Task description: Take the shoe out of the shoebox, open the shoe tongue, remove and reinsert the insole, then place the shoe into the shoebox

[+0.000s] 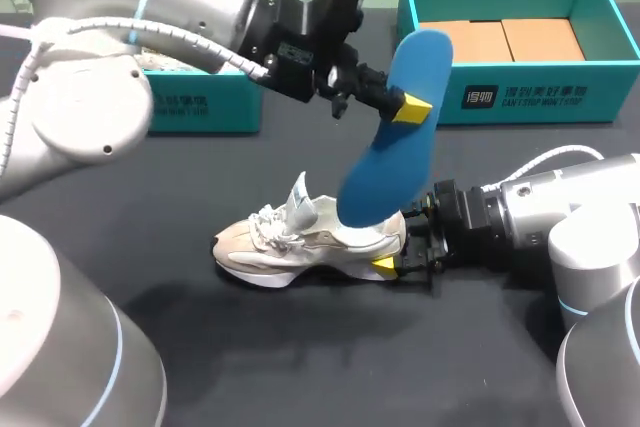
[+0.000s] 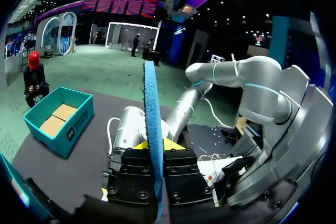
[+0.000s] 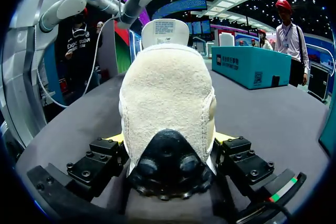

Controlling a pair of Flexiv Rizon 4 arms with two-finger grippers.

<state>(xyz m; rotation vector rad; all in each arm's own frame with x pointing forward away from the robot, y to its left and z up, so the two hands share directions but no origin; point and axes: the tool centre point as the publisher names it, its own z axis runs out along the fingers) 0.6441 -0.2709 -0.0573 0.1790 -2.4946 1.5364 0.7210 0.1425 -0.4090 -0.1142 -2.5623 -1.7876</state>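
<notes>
The left gripper, just right of centre in the upper part of the head view, is pinched flat on the blue insole near its upper end. Its own wrist view shows the insole edge-on, a thin strip clamped between the two yellow tips.

The insole's long axis runs steeply from the upper right down to the lower left. Its lower end hangs in the air well above the shoe, only overlapping its mouth in the head view.

The right gripper, right of centre, is closed on the shoe's heel from both sides. In its wrist view a finger presses each flank of the heel.

The shoe lies sole-down on the dark table with its long axis across the frame, toe left and heel right. The tongue stands up and forward.

So the insole is out and must travel up and away from the shoe, and the left arm alone carries it.

The insole looks like flexible foam with a rounded end. The shoe is pale mesh with laces, a fleecy heel patch and a white sole. The teal cardboard shoebox sits open at the upper right, well apart from the shoe.
</notes>
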